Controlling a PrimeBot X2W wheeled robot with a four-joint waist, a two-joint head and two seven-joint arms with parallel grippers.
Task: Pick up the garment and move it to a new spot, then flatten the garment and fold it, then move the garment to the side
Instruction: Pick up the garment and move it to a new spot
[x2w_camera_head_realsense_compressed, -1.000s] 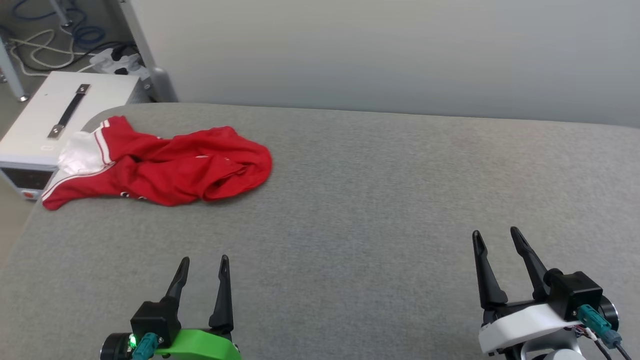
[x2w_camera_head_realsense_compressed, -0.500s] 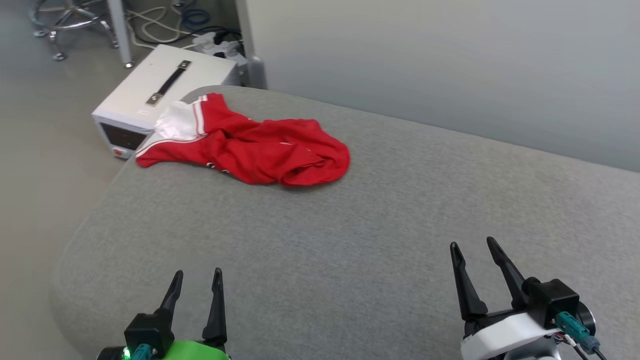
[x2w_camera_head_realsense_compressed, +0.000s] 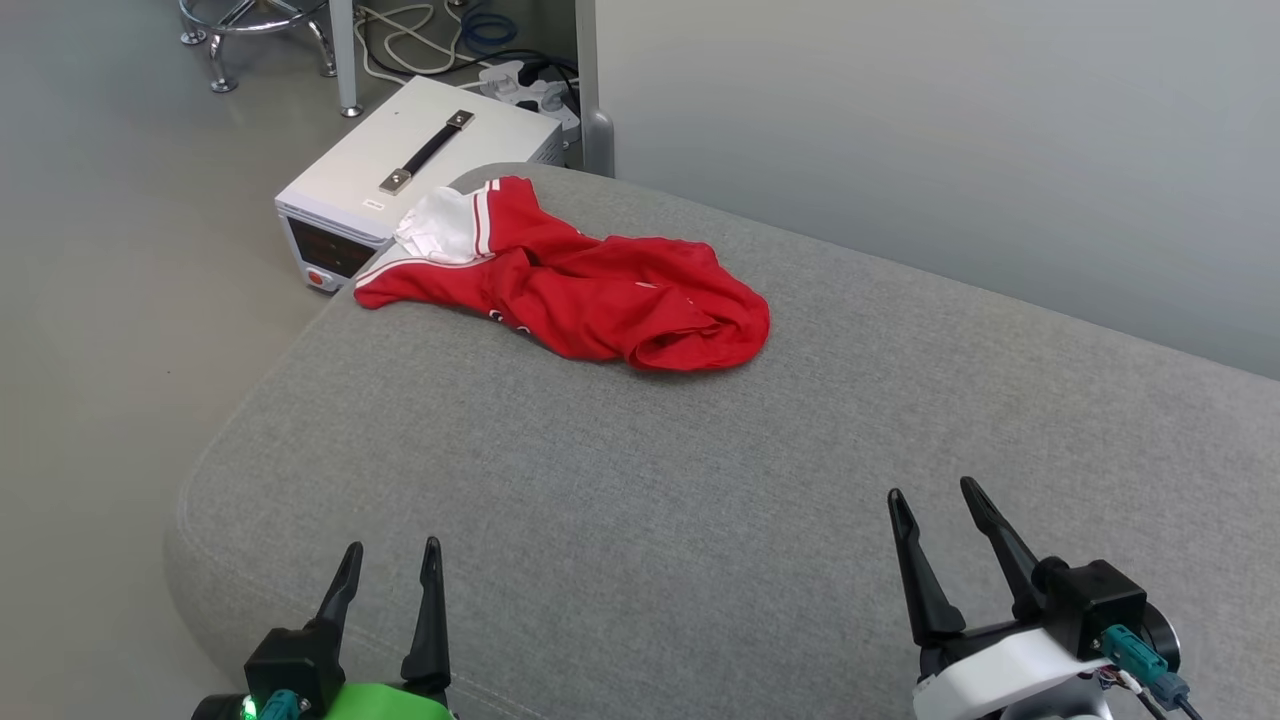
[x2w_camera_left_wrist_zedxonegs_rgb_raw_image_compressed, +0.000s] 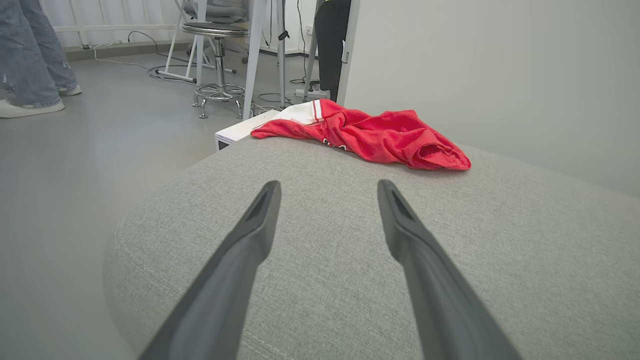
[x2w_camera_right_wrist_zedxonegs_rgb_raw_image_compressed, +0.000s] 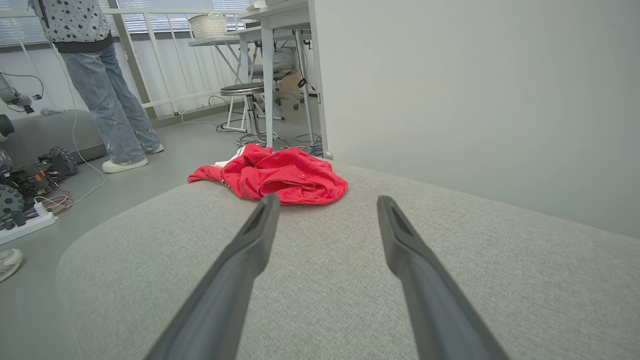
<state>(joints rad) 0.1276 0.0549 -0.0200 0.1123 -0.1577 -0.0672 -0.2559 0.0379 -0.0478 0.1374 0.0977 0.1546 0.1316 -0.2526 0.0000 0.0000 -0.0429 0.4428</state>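
Ahead, a crumpled red garment (x2w_camera_head_realsense_compressed: 590, 295) with one white sleeve lies at the far left corner of a grey padded bench (x2w_camera_head_realsense_compressed: 640, 480). The left pincer (x2w_camera_head_realsense_compressed: 393, 546) and right pincer (x2w_camera_head_realsense_compressed: 930, 489) hover over the near side, both wide open and empty.
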